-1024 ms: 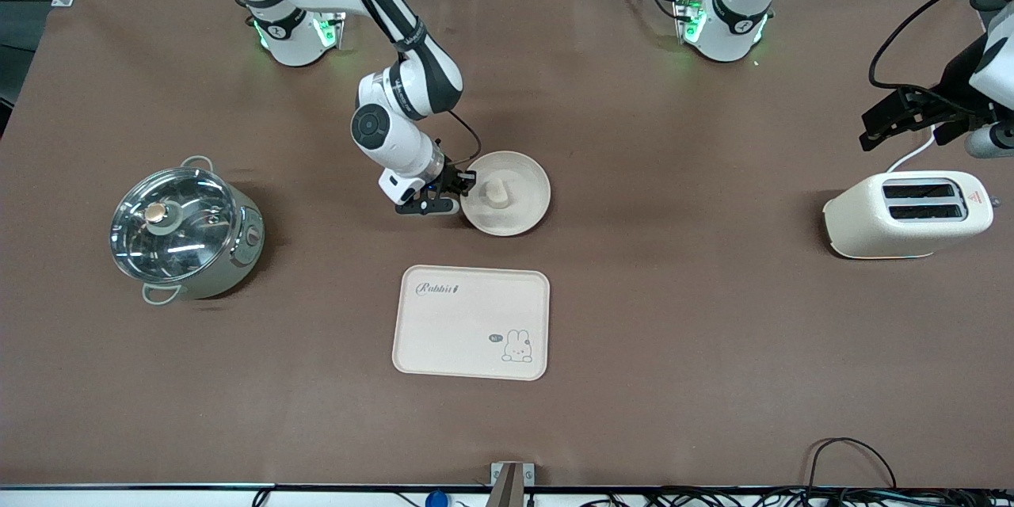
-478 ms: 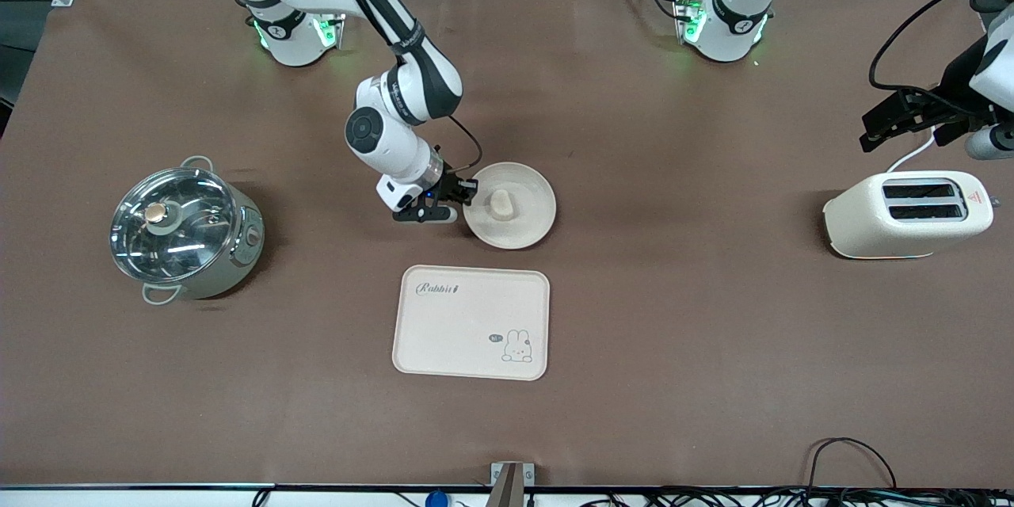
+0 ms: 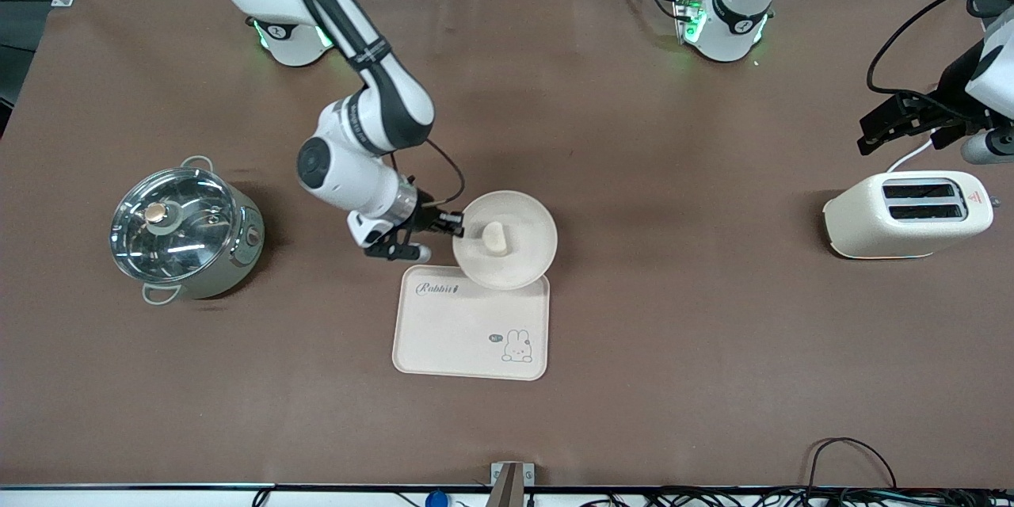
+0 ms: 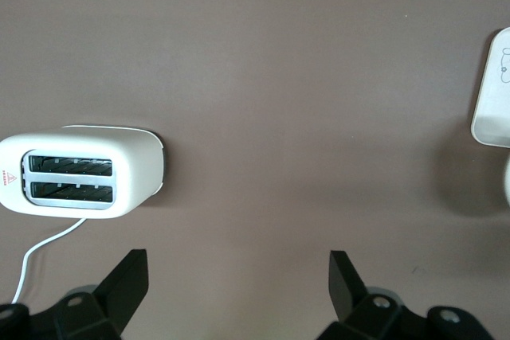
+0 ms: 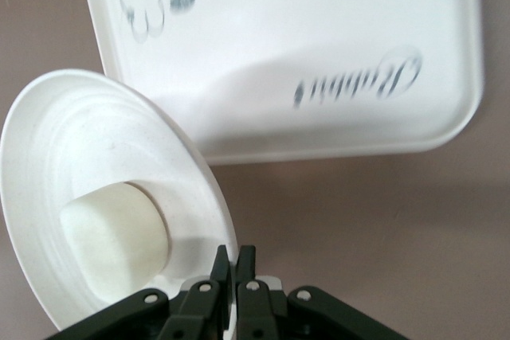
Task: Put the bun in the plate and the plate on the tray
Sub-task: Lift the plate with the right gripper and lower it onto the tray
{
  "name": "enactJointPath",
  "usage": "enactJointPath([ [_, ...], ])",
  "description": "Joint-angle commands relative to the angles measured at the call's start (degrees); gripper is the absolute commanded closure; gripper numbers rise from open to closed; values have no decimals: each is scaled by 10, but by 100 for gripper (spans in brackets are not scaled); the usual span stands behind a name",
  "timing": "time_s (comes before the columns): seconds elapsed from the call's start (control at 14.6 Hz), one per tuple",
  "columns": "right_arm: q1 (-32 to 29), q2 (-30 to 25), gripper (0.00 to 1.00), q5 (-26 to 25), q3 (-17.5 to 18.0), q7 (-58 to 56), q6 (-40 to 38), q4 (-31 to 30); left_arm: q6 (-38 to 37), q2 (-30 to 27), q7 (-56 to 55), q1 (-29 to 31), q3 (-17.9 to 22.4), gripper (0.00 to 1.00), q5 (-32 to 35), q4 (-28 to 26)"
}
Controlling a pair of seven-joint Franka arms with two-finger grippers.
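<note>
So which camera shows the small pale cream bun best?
The right wrist view: the small pale cream bun shows up large, lying in the round cream-white plate. The front view shows it small but whole. The left wrist view doesn't show it.

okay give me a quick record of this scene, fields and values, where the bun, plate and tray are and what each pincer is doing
bun: lying in the plate
plate: held up by its rim, partly over the tray's edge nearest the robots, not yet set down
tray: flat on the table, nothing resting on it
right pincer: shut on the plate's rim, carrying it
left pincer: open, holding nothing, waiting over the table by the toaster
pot: lidded, toward the right arm's end of the table
</note>
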Motion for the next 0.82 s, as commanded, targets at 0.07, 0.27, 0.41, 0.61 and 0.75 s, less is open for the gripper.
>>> enactJointPath([
  [0.07, -46, 93, 100, -10, 7, -6, -11, 115, 8, 1, 2, -4, 3, 0, -2, 0],
  [0.27, -80, 141, 100, -46, 8, -7, -18, 170, 17, 8, 3, -5, 3, 0, -3, 2],
  [0.41, -94, 166, 100, -48, 8, -7, -35, 192, 18, 11, 1, -9, 3, 0, -4, 8],
  [0.61, -94, 188, 100, -48, 8, -7, -35, 217, 18, 16, 1, -8, 2, 0, -5, 9],
  [0.75, -91, 198, 100, -51, 8, -8, -33, 218, 18, 17, 2, -10, 0, 0, -3, 9],
])
